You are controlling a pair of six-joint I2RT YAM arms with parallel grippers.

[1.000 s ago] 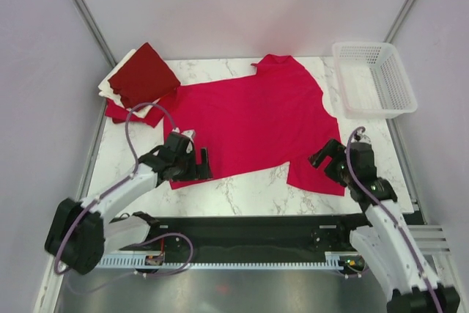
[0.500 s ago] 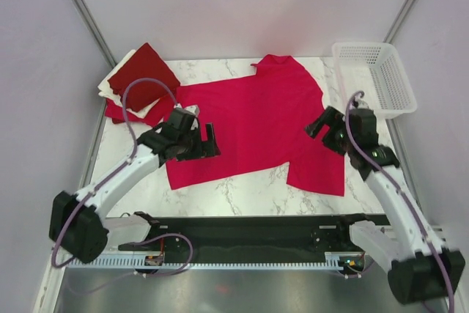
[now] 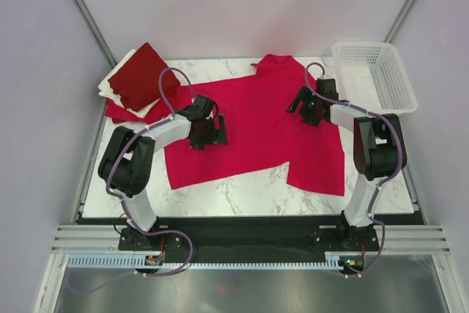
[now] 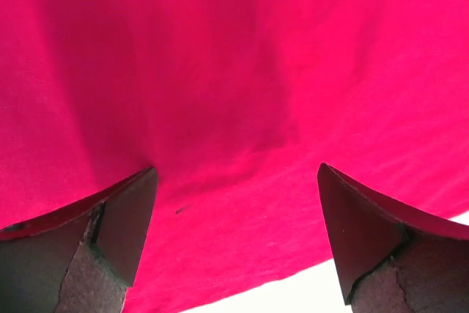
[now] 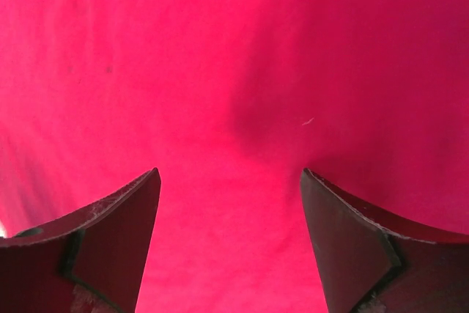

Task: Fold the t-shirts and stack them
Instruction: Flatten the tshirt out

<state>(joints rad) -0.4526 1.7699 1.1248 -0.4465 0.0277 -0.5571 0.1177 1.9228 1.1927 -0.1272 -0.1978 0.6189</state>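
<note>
A bright crimson t-shirt [image 3: 256, 126] lies spread flat across the middle of the marble table. A pile of folded shirts [image 3: 139, 78], dark red on top with cream and red under it, sits at the back left corner. My left gripper [image 3: 212, 124] is open and empty, low over the shirt's left part. The left wrist view shows crimson cloth [image 4: 234, 93] between the spread jaws and a strip of white table at the bottom. My right gripper [image 3: 302, 106] is open and empty over the shirt's right shoulder area. The right wrist view shows only crimson cloth [image 5: 234, 71].
A white plastic lattice basket [image 3: 374, 78] stands at the back right corner, partly off the marble table [image 3: 242, 192]. Purple-grey walls close in the sides and back. A black rail and cable tray run along the near edge.
Both arms have reached away from the near edge and inward over the crimson shirt. The left gripper moved up and right, the right gripper up and left. The shirt has not moved.
</note>
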